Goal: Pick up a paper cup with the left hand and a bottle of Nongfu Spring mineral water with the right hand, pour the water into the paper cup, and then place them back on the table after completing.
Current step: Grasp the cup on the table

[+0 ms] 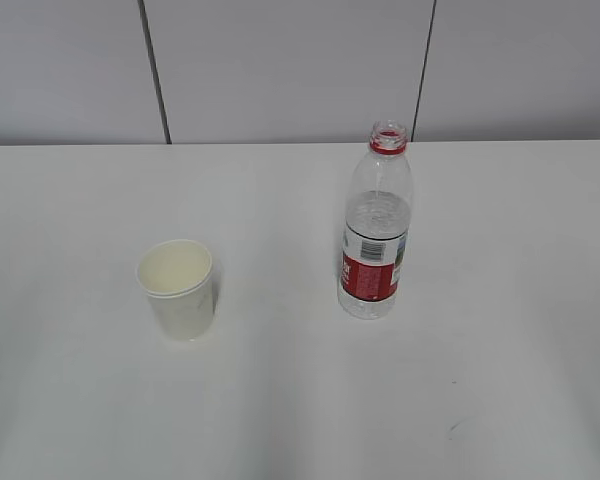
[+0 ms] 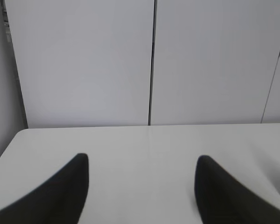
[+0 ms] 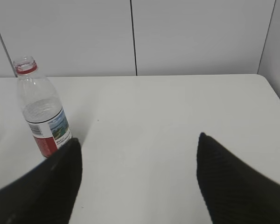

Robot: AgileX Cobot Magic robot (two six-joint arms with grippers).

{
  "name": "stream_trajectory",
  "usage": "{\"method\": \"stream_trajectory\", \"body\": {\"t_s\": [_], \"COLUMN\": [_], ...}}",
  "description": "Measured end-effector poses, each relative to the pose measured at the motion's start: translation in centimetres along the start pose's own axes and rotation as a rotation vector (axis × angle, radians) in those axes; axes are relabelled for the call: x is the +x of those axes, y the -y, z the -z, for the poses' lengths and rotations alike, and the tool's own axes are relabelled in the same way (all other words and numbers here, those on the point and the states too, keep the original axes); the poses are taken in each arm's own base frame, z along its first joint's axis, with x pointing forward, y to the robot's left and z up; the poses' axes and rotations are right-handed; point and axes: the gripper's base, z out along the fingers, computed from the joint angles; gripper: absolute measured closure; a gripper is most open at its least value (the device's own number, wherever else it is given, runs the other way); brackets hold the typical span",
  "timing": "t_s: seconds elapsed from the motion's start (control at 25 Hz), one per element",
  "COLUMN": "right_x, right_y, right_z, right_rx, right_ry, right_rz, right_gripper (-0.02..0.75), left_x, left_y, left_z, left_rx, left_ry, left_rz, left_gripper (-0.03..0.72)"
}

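Observation:
A white paper cup stands upright on the white table, left of centre. A clear uncapped bottle with a red label and red neck ring stands upright right of centre, partly filled with water. Neither arm shows in the exterior view. My left gripper is open and empty over bare table; only a sliver of the cup is in its view, at the right edge. My right gripper is open and empty. The bottle stands beyond and beside its left finger.
A grey panelled wall runs behind the table's far edge. A small dark scuff mark sits on the table near the front right. The table's right far corner shows in the right wrist view.

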Motion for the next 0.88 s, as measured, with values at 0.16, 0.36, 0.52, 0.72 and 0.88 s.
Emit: {"method": "stream_trajectory", "body": {"t_s": [0.16,0.36,0.52,0.72,0.88], "right_x": [0.0,0.0,0.2,1.1,2.0], "right_y": [0.1,0.1,0.2,0.2,0.3], "right_z": [-1.7,-2.9,-3.5,-4.5,-5.1], "right_rx": [0.003,0.007,0.01,0.013,0.016], "right_ry": [-0.001,0.057,0.102,0.108,0.116], "right_rz": [0.0,0.019,0.036,0.04,0.041], "right_gripper": [0.17,0.17,0.17,0.17,0.17], "left_x": [1.3,2.4,2.9,2.9,2.8], "left_y": [-0.1,-0.2,-0.2,-0.3,-0.4], "left_z": [-1.2,-2.1,-3.1,-4.8,-6.5], "left_rx": [-0.005,-0.01,-0.014,-0.018,-0.021], "left_ry": [0.002,0.029,0.022,-0.033,-0.061], "left_rz": [0.002,0.004,0.005,0.007,0.016], "left_gripper": [0.239,0.239,0.239,0.239,0.239]}}
